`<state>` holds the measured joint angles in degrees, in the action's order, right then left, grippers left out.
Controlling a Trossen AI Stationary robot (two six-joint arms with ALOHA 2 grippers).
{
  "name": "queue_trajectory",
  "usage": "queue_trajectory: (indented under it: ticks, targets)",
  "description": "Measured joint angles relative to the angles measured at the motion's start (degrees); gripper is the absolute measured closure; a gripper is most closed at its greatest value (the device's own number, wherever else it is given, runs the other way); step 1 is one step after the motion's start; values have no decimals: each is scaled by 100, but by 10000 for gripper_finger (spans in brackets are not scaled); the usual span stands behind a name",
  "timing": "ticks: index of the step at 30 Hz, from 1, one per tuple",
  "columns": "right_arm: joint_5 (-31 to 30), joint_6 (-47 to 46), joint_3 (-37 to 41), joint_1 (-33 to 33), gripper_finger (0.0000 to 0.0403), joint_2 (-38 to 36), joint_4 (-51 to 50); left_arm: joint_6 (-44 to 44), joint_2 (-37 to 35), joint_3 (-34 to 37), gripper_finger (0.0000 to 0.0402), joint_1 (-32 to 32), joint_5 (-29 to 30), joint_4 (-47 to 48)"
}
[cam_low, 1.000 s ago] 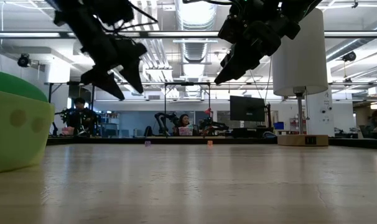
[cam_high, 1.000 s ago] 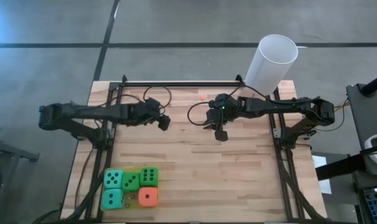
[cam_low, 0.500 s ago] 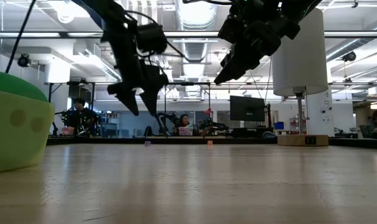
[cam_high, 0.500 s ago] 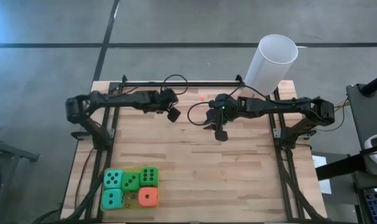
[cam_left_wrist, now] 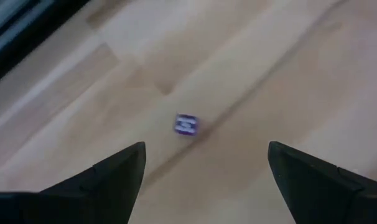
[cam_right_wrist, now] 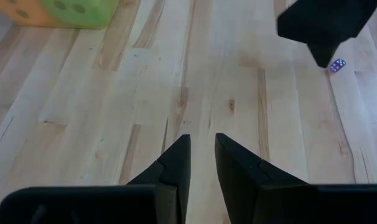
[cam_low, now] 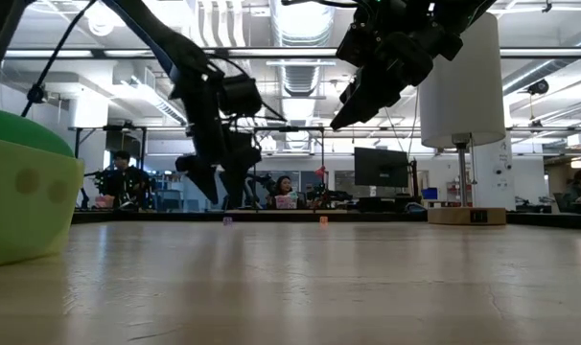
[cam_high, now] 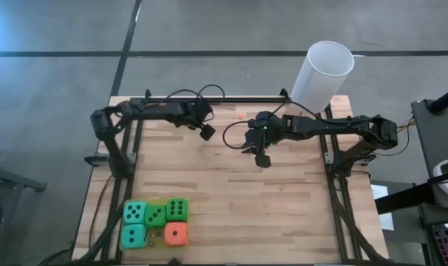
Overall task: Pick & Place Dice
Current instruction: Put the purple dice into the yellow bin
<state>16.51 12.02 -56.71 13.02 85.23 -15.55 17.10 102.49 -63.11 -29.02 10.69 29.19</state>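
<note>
Nearest, the dice (cam_high: pixel 155 222) are being kept in a tight cluster at the table's (cam_high: pixel 298 214) front left: two teal, two green, one orange-red, one yellow-green, touching or just beside one another, none of them held. The yellow-green die is filling the low view's left edge, confirming how close to the front they are sitting.

Mid-table, the right gripper (cam_high: pixel 262 158) is being held above the boards, well apart from the cluster. Its fingers (cam_right_wrist: pixel 176 163) are being shown nearly together with a narrow gap and nothing between them, so it is being read as clenched on air, probably parked.

Farther back, the left gripper (cam_high: pixel 207 133) is being hung low near the rear rail. Its jaws are being held wide and empty, straddling a tiny purple cube (cam_left_wrist: pixel 186 124) on the wood below. That spread is being judged as a pre-grasp over the small cube, not over the big dice. A tiny orange speck (cam_high: pixel 240 115) is also being seen near the rail.

At the far right corner, the white cylinder (cam_high: pixel 322 74) is being left standing upright, as the shade of a lamp.
</note>
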Motion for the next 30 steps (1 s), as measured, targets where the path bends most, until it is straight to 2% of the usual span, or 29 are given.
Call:
queue_trajectory:
  ticks: [10,18,30]
  targets:
    - [0,1,0,-1,321,0,0,-466,406,1,59,-234,11,-365]
    - [-1,1,0,0,312,0,0,-474,466,9,60,-267,-21,-577]
    - [-1,1,0,-2,331,0,0,-365,745,-4,69,-295,-171,-692]
